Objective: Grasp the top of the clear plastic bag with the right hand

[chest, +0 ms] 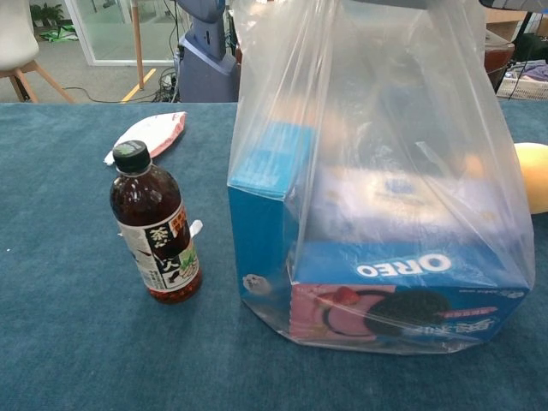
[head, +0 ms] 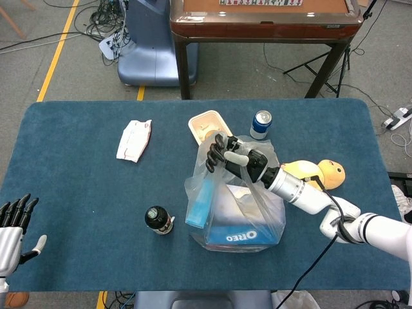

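The clear plastic bag (head: 235, 209) stands right of the table's middle, holding a blue Oreo box (head: 239, 236) and an upright light-blue box (head: 199, 203). In the chest view the bag (chest: 377, 171) fills the right half, drawn up taut. My right hand (head: 230, 157) is at the bag's top with its fingers curled into the gathered plastic, gripping it. My left hand (head: 13, 226) rests at the table's near left corner with fingers apart, holding nothing. The chest view does not show either hand clearly.
A dark tea bottle (head: 158, 220) (chest: 157, 224) stands just left of the bag. A white packet (head: 134, 140) lies at far left. Behind the bag are a cream tray (head: 205, 121) and a blue can (head: 260, 123). A yellow plush toy (head: 323, 172) lies to its right.
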### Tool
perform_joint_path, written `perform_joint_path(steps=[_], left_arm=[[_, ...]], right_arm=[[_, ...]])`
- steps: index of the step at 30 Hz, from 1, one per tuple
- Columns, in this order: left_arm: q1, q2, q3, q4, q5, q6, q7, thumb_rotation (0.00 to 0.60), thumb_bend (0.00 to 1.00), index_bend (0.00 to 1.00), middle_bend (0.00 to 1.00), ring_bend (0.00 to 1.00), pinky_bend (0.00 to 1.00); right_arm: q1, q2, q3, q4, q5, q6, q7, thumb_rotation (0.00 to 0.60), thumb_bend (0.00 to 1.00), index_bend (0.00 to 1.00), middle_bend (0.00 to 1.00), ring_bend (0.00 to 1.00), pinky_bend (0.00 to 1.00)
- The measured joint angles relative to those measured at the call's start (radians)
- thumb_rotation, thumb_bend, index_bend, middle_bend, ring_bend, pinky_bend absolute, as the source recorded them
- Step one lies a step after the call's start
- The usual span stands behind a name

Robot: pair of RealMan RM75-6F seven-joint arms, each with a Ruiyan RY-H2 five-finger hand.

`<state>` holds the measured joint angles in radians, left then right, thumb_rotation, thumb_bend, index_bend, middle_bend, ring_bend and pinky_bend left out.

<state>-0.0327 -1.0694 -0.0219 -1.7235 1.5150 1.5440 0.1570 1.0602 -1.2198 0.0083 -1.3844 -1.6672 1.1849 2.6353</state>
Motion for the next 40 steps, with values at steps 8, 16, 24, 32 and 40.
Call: perform_joint_path(steps=[8, 16, 24, 32, 40], left_arm=[[0.001, 0.001, 0.002, 0.000, 0.002, -0.001, -0.001, 0.600, 0.30, 0.02, 0.00, 0.00, 0.01], [0.004, 0.001, 0.004, 0.000, 0.003, -0.002, 0.002, 0.600, 0.30, 0.02, 0.00, 0.00, 0.01], [0.009, -0.002, 0.003, -0.007, 0.000, 0.006, 0.011, 0.600, 0.30, 0.02, 0.00, 0.00, 0.01], [0.003, 0.000, -0.001, -0.009, -0.002, -0.001, 0.012, 0.600, 0.30, 0.02, 0.00, 0.00, 0.01], [0.005, -0.004, -0.003, 0.000, -0.007, -0.002, 0.006, 0.600, 0.30, 0.02, 0.00, 0.00, 0.01]], right_arm=[[0.008, 0.041, 0.051, -0.082, 0.067, -0.067, -0.020, 0.600, 0.50, 0.74, 0.81, 0.73, 0.75], [0.016, 0.102, 0.136, -0.174, 0.127, -0.125, -0.064, 0.600, 0.58, 0.78, 0.83, 0.78, 0.80], [0.026, 0.172, 0.213, -0.254, 0.148, -0.167, -0.101, 0.600, 0.65, 0.81, 0.86, 0.81, 0.82], [0.045, 0.213, 0.300, -0.301, 0.199, -0.229, -0.161, 0.600, 0.65, 0.81, 0.86, 0.81, 0.82], [0.052, 0.221, 0.359, -0.328, 0.225, -0.281, -0.201, 0.600, 0.65, 0.81, 0.86, 0.81, 0.82]])
